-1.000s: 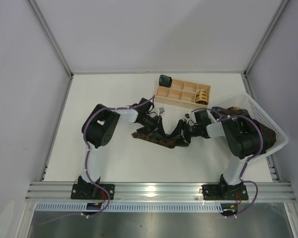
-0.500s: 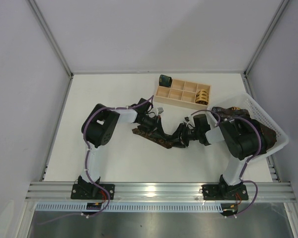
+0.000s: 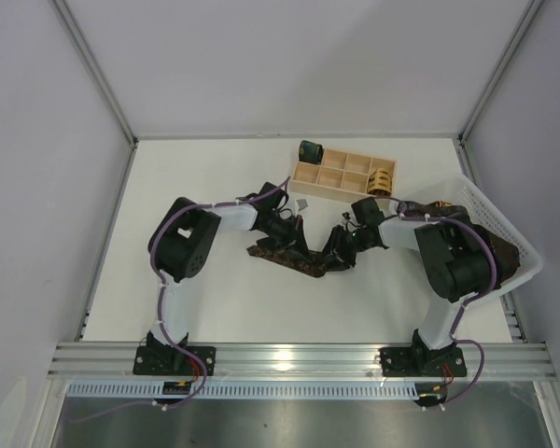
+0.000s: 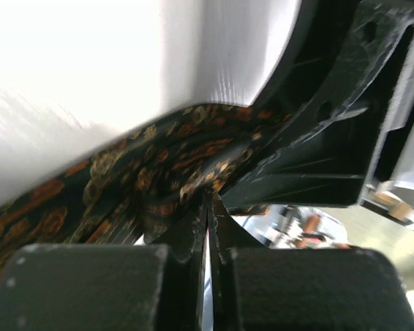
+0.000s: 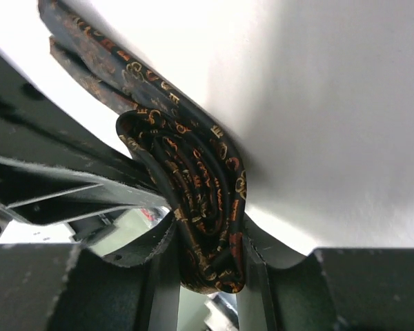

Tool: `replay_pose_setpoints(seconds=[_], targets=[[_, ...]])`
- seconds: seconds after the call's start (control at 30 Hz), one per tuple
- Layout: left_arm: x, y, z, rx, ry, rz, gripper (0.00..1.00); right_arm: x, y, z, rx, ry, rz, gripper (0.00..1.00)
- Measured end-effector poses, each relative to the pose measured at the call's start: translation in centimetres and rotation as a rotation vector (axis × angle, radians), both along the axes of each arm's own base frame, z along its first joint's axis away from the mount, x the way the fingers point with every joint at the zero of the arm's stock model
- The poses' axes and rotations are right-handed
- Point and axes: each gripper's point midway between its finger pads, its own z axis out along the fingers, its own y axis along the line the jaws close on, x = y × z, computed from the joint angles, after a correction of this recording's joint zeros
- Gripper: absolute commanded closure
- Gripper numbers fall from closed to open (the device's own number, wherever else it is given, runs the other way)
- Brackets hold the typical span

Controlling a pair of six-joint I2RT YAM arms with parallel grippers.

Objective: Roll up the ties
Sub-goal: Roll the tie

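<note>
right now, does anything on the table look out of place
One thing: the dark green rolled tie seems perched at the far-left corner of the wooden tray rather than down in a compartment, unlike the tan-gold roll at the right end.

The necktie (image 5: 193, 200) is coloured black and patterned with small orange-gold motifs. One coil (image 3: 309, 149) is coloured dark green, the other coil (image 3: 381, 179) tan-gold. The tray (image 3: 329, 193) is pale wood.
</note>
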Motion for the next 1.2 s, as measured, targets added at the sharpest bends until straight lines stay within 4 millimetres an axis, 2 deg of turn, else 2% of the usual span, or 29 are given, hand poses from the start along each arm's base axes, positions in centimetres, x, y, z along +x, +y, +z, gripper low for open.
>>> replay_pose_setpoints(seconds=[0.13, 0.23, 0.37, 0.57, 0.73, 0.83, 0.97, 1.1, 1.2], targets=[[-0.1, 0.4, 0.4, 0.051, -0.064, -0.004, 0.94, -0.2, -1.3, 0.4, -0.122, 0.023, 0.053, 1.0], [0.0, 1.4, 0.2, 0.12, -0.111, 0.007, 0.94, -1.0, -3.0, 0.5, -0.235, 0.063, 0.084, 1.0], [-0.2, 2.7, -0.2, 0.182, -0.136, 0.021, 0.93, -3.8, -6.0, 0.2, -0.387, 0.167, 0.129, 1.0], [-1.0, 3.7, -0.1, 0.204, -0.143, 0.03, 0.93, -7.8, -10.4, 0.9, -0.604, 0.3, 0.177, 1.0], [-2.1, 4.3, -0.4, 0.204, -0.14, 0.029, 0.93, -10.1, -14.6, 2.0, -0.826, 0.351, 0.21, 1.0], [-2.8, 4.6, -0.6, 0.193, -0.145, 0.028, 0.94, -10.4, -16.7, 2.6, -0.951, 0.339, 0.205, 1.0], [-3.9, 5.0, -1.0, 0.173, -0.139, 0.026, 0.93, -10.2, -18.5, 2.8, -1.09, 0.319, 0.201, 1.0], [-4.9, 5.2, -1.1, 0.155, -0.137, 0.025, 0.93, -8.5, -18.4, 2.7, -1.223, 0.265, 0.24, 1.0], [-5.3, 5.2, -0.8, 0.137, -0.138, 0.025, 0.93, -8.0, -18.1, 1.8, -1.318, 0.252, 0.313, 1.0]])
